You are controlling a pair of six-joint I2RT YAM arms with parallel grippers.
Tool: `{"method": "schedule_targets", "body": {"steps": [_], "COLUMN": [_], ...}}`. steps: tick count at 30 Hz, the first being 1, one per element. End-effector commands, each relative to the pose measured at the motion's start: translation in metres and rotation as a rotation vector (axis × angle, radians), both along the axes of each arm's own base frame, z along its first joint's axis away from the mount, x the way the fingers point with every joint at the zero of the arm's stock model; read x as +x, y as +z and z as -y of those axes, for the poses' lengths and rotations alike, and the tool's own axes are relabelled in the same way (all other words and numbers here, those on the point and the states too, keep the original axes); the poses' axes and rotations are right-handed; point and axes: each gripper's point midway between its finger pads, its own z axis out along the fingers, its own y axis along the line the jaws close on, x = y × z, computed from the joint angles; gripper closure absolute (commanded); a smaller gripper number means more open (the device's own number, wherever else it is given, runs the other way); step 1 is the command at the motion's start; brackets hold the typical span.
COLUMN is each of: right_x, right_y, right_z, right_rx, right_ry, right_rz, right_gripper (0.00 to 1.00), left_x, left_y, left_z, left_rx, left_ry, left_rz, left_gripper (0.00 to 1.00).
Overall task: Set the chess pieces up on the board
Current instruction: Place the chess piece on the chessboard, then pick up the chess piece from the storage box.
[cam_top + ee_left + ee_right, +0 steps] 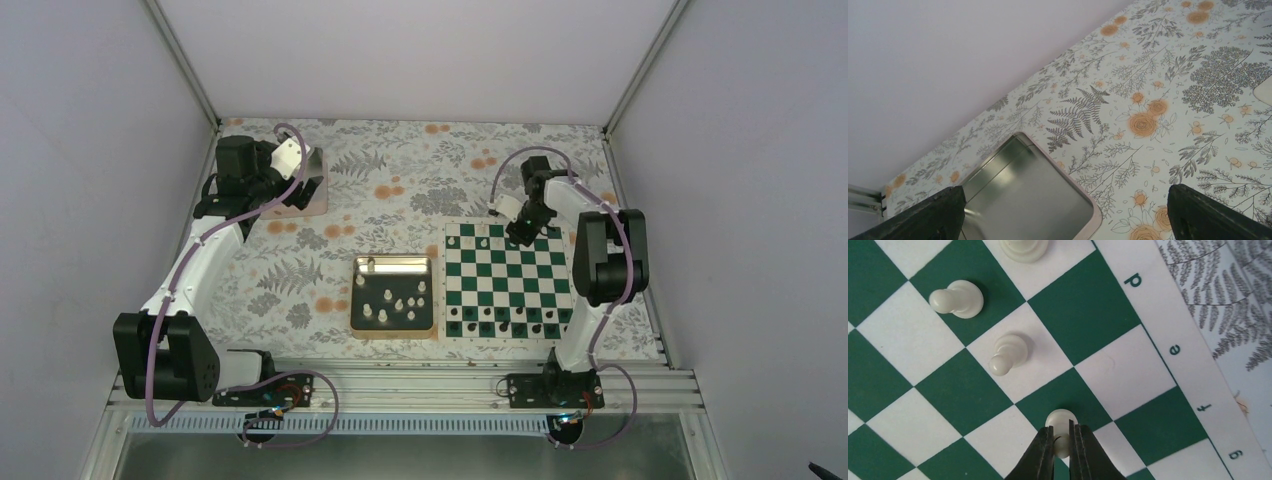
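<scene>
The green and white board [508, 280] lies at the right of the table. My right gripper [522, 232] is at its far edge, shut on a white pawn [1061, 432] over a green square of the board [1088, 315]. Two other white pawns [956, 298] [1008, 353] and part of a third white piece [1023, 247] stand on nearby squares. Several white pieces [398, 303] lie in the gold-rimmed tray [393, 331]. Black pieces [500, 326] line the board's near rows. My left gripper [300, 180] is open and empty at the far left; its fingers [928, 217] show in the left wrist view.
A shallow metal tin [1028, 200] lies under my left gripper at the far left of the floral tablecloth [400, 190]. The enclosure's white walls stand at the back and sides. A metal rail [400, 385] runs along the near edge.
</scene>
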Motion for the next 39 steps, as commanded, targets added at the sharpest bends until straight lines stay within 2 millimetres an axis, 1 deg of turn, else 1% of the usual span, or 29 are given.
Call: {"method": "schedule_targets", "body": {"steps": [1,7,12,16,18,21,23,27,28,30,31,33,35,37,39], "right_x": [0.002,0.004,0.003,0.005,0.008,0.016,0.02,0.024,0.023,0.021,0.018,0.007,-0.008,-0.028,-0.051], "right_y": [-0.006,-0.008,-0.006,0.004,0.015,0.044,0.062,0.088,0.094,0.107,0.111,0.117,0.122,0.122,0.118], "right_z": [-0.002,-0.003,-0.002,0.0,0.001,-0.001,-0.006,-0.019,-0.025,-0.049,-0.062,-0.097,-0.137,-0.178,-0.215], "right_rx": [0.02,0.026,0.019,0.01,0.003,0.013,0.008,-0.027,-0.025,-0.019,-0.02,-0.016,0.011,0.042,0.068], "right_ry": [0.007,0.006,0.004,0.0,-0.005,-0.015,-0.01,0.02,0.031,0.08,0.11,0.19,0.279,0.373,0.468], "right_rz": [-0.008,-0.008,-0.011,0.007,0.027,0.076,0.108,0.162,0.168,0.193,0.197,0.206,0.208,0.195,0.181], "right_gripper": [0.92,0.91,0.83,0.77,0.74,0.7,0.69,0.69,0.69,0.69,0.69,0.69,0.69,0.69,0.69], "left_x": [-0.001,0.0,0.0,0.0,0.0,0.0,0.0,-0.001,-0.002,-0.002,-0.002,-0.002,-0.002,-0.002,-0.002], "left_y": [0.007,0.007,0.006,0.006,0.005,0.007,0.006,0.008,0.008,0.009,0.009,0.009,0.01,0.01,0.011], "left_z": [0.002,0.002,0.003,0.002,0.002,0.002,0.002,0.001,0.001,0.001,0.002,0.002,0.001,0.001,0.001], "left_rx": [0.0,-0.002,-0.003,0.0,0.0,0.0,0.0,0.0,0.001,0.002,0.001,0.0,0.0,0.0,0.0], "left_ry": [-0.018,-0.019,-0.022,-0.017,-0.017,-0.017,-0.019,-0.016,-0.015,-0.016,-0.017,-0.017,-0.015,-0.015,-0.014], "left_rz": [0.019,0.016,0.012,0.013,0.011,0.017,0.014,0.02,0.021,0.025,0.025,0.023,0.025,0.026,0.028], "left_gripper": [0.0,0.0,0.0,0.0,0.0,0.0,0.0,0.0,0.0,0.0,0.0,0.0,0.0,0.0,0.0]}}
